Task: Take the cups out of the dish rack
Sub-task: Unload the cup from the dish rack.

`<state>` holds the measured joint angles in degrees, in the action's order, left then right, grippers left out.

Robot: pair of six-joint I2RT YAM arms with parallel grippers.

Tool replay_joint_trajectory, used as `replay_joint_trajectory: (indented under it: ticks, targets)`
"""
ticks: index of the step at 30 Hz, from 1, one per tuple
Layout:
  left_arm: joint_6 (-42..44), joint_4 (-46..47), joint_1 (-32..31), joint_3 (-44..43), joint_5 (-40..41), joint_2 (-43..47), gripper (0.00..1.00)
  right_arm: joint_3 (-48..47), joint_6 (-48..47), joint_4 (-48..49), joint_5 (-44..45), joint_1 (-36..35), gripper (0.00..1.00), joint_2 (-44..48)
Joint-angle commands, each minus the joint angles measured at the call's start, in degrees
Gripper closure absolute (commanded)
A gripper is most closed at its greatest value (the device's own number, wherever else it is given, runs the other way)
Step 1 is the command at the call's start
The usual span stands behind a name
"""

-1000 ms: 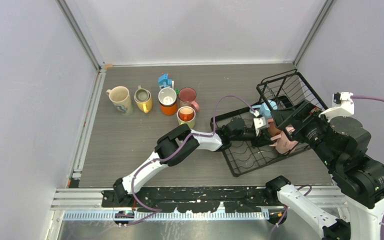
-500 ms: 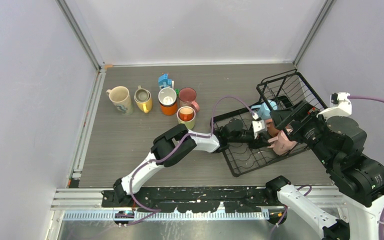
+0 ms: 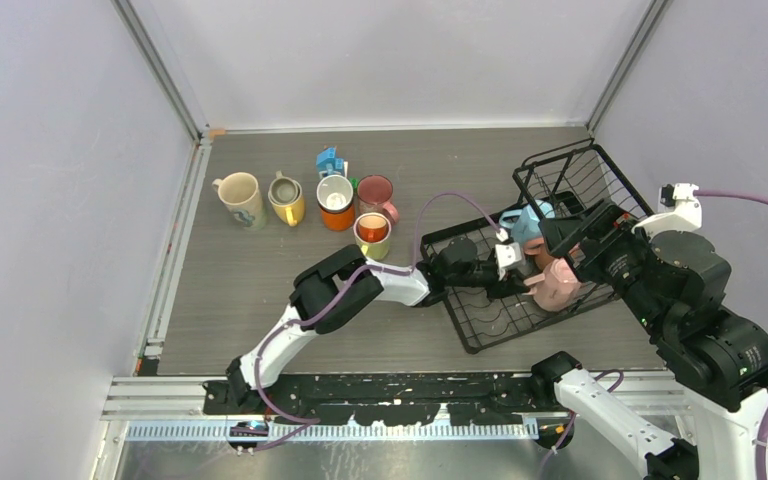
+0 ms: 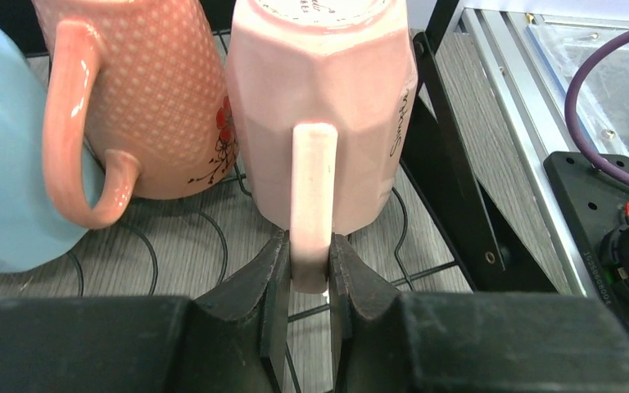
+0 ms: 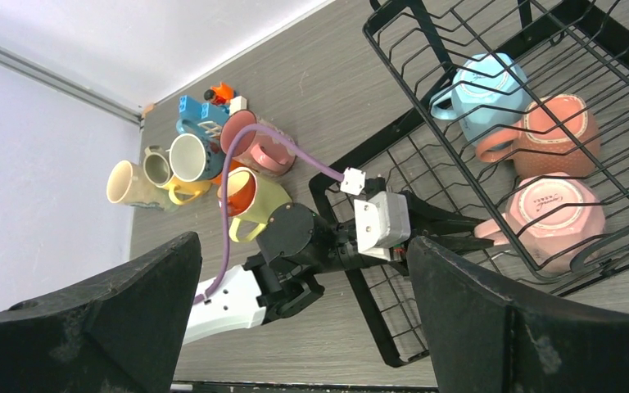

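Overhead, a grey wood-grain table (image 3: 260, 300) is seen, with the black wire dish rack (image 3: 495, 320) set on its right side, the raised basket end towards the far right corner. The left arm is stretched across the table into the rack, and the right arm is held above the rack's right edge. Three cups are kept upside down in the rack, close together: a blue cup (image 5: 483, 86) farthest back, a dotted salmon cup (image 5: 553, 131) beside it, and a pale pink cup (image 4: 319, 98) nearest the front rim. The handle of the pale pink cup is pinched between the jaws of the left gripper (image 4: 309, 250), which are pressed against its two sides near its lower end. The right gripper (image 5: 301, 241) is held with its jaws spread wide and nothing between them. Eight more cups, some stacked inside others, are stood upright on the left of the table, well apart from the rack: cream (image 3: 240, 197), yellow (image 3: 287, 198), grey, blue, dark pink (image 3: 375, 192), lime and two orange ones. Just behind them a small blue toy house (image 3: 330, 160) is placed.
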<state>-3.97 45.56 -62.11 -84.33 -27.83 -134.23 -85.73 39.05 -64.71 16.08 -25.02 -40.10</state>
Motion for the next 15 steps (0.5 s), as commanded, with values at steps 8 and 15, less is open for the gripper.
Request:
replay_joint_trajectory:
  ticks: [8, 15]
  targets:
    - [1.77, 3.78, 1.44, 6.54, 1.91, 8.53, 1.0, 1.26, -0.64, 2.57, 1.59, -0.1, 0.0, 0.41]
    - [3.39, 4.19, 1.87, 11.08, 2.98, 11.55, 1.0, 1.74, -0.6, 2.28, 1.93, -0.08, 0.0, 0.52]
